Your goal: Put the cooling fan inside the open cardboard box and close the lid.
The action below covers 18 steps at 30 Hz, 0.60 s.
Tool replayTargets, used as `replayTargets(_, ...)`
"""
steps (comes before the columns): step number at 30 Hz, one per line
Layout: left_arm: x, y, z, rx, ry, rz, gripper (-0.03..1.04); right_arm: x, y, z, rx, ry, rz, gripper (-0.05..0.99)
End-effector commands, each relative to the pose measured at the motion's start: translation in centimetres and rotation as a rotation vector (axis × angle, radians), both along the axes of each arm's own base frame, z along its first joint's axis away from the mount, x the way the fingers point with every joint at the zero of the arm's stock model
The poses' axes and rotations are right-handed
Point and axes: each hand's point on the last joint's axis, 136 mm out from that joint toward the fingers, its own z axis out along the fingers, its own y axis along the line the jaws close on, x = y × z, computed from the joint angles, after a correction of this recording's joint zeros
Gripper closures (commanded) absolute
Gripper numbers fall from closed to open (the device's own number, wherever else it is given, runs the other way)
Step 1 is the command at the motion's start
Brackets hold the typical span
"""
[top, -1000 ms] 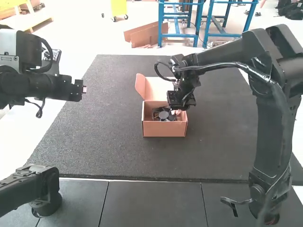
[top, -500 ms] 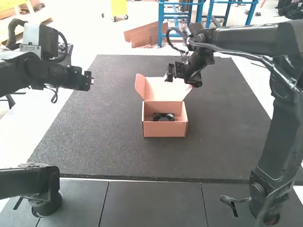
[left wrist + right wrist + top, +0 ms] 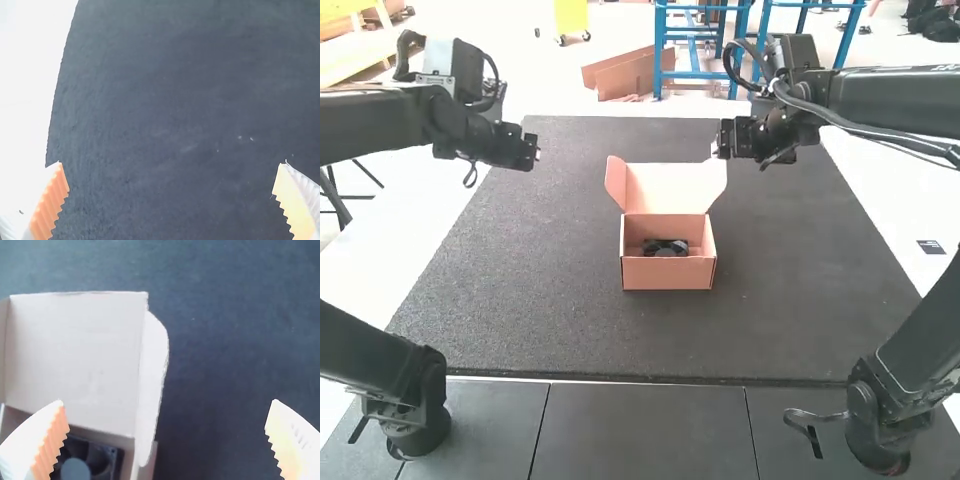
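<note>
Left gripper (image 3: 171, 165) spread wide above the dark mat (image 3: 190, 75), pale surface (image 3: 25, 75) alongside

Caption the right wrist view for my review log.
Open right gripper looks down on the open cardboard box, cooling fan already inside.

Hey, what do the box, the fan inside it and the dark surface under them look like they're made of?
Box: thin cardboard, matte tan, going by its folded flaps and cut edges. Fan: likely moulded black plastic, judging by its smooth dark frame; little of it shows. Mat: dark, grainy and matte, probably rubber or foam.
</note>
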Motion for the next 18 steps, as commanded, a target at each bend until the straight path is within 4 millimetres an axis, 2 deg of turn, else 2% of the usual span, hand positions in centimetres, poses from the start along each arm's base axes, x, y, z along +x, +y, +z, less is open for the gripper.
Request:
replayTargets(1,1.8,-1.4,1.5,0.015,-0.035,-0.03,0.04,1.0,0.2,2.2,0.014,-0.081,0.026,0.03)
replayTargets(9,5.1,-4.5,0.9,0.023,-0.025,-0.077,0.04,3.3,1.6,1.6,0.012,-0.064,0.065,0.03)
replayTargets(18,8.1,-5.2,-0.6,0.031,0.0,-0.076,0.04,5.4,2.8,0.0,-0.013,0.033,0.089,0.03)
